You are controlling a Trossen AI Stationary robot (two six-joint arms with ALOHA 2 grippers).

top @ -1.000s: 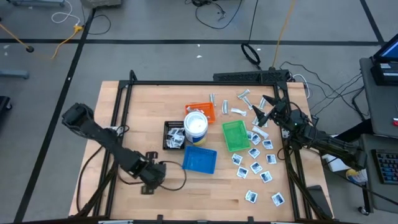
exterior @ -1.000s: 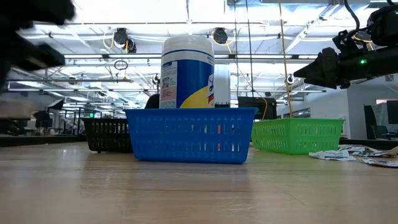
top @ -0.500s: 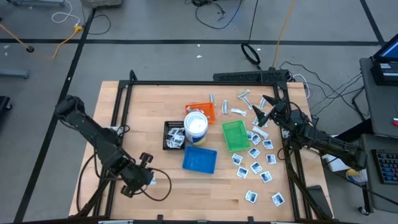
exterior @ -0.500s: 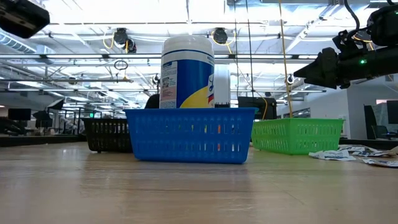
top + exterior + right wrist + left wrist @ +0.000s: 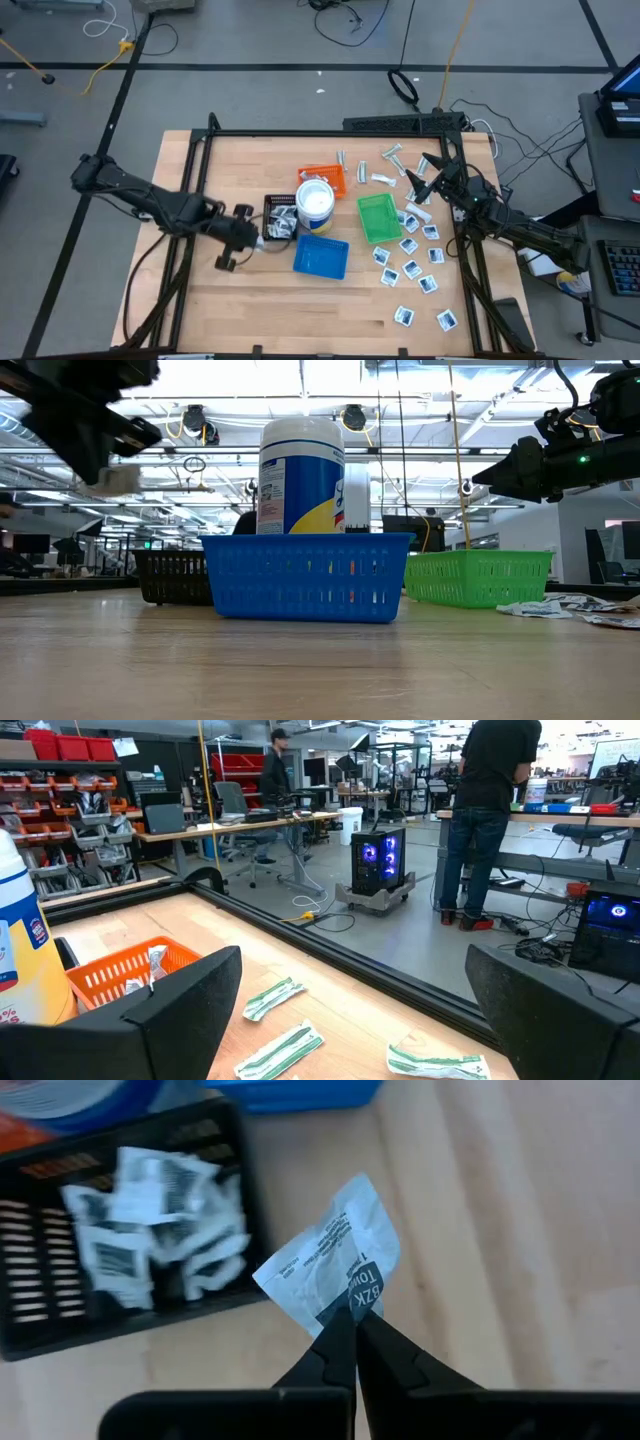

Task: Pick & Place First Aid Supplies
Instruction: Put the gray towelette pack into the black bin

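The left arm has swung from the near-left part of the surface up toward the centre. Its left gripper (image 5: 243,240), fingers pinched on a white packet (image 5: 335,1267), now sits just left of the black tray (image 5: 270,232).

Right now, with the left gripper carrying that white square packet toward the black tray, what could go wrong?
The left gripper pinches the white square packet with dark-blue print only by one corner, so it might slip or twist free before release. It sits beside the black slotted tray, not over it, so an early release would likely land on the wooden table. The tray already holds a loose pile of packets, so another could slide off.
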